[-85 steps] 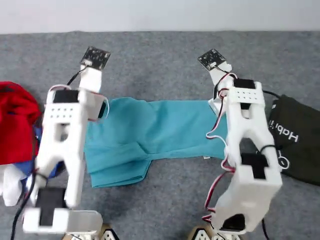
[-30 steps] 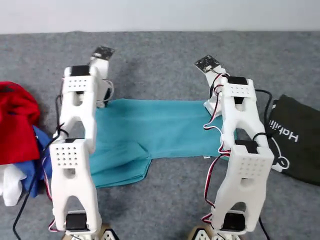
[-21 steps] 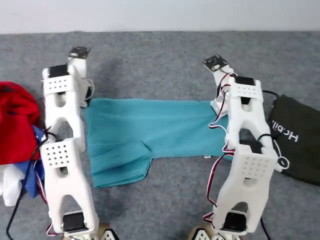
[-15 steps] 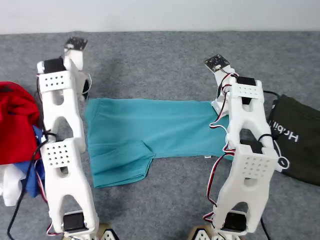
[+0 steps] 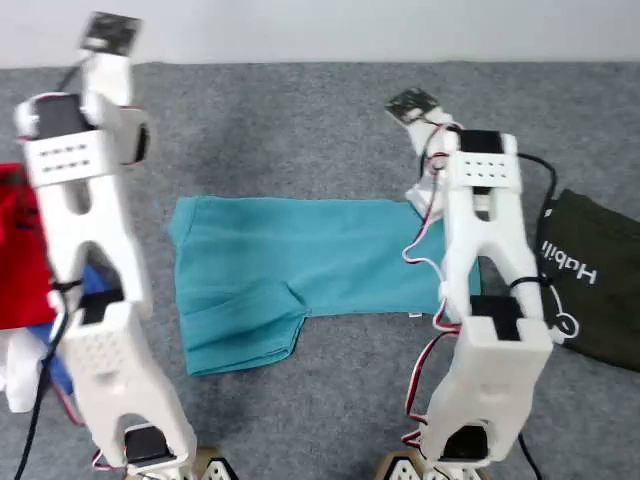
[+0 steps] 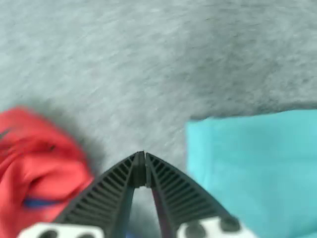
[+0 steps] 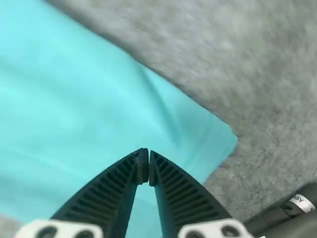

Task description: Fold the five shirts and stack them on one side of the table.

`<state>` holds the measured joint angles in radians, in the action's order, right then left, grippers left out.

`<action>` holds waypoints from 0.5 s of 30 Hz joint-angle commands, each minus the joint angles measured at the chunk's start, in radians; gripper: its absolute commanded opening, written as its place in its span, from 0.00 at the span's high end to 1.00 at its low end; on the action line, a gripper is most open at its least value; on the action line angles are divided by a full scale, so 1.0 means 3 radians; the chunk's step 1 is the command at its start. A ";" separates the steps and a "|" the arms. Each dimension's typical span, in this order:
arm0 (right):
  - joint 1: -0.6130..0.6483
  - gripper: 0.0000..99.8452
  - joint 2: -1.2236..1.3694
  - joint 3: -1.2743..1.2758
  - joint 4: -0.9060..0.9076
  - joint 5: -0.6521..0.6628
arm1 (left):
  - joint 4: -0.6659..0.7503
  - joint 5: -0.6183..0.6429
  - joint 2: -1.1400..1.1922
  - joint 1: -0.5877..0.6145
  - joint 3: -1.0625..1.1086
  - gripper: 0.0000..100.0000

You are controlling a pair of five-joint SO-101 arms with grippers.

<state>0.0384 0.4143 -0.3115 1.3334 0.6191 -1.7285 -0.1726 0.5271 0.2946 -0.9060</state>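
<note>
While its jaws are pressed together on nothing, the left gripper (image 6: 141, 166) hangs over the bare grey table (image 6: 148, 59), with the red shirt (image 6: 34, 158) off one side of its tips and a corner of the teal shirt (image 6: 257, 168) off the other. The teal shirt lies spread between the two arms, one flap doubled over. The right gripper (image 7: 144, 166), jaws also closed and empty, sits above that shirt near its corner. The black shirt (image 5: 590, 280) lies beyond, apart.

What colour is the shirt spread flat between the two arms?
The shirt is plain teal, a blue-green. The high view shows it best.
</note>
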 commanded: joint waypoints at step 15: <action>0.1373 0.99 -0.0396 -0.0128 0.1399 -0.0031 | -0.0077 -0.0240 -0.2409 0.1872 0.1818 0.99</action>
<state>0.3759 0.3575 -0.3115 1.6863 0.6191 -1.7331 -0.2125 -0.0928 0.7963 -0.4012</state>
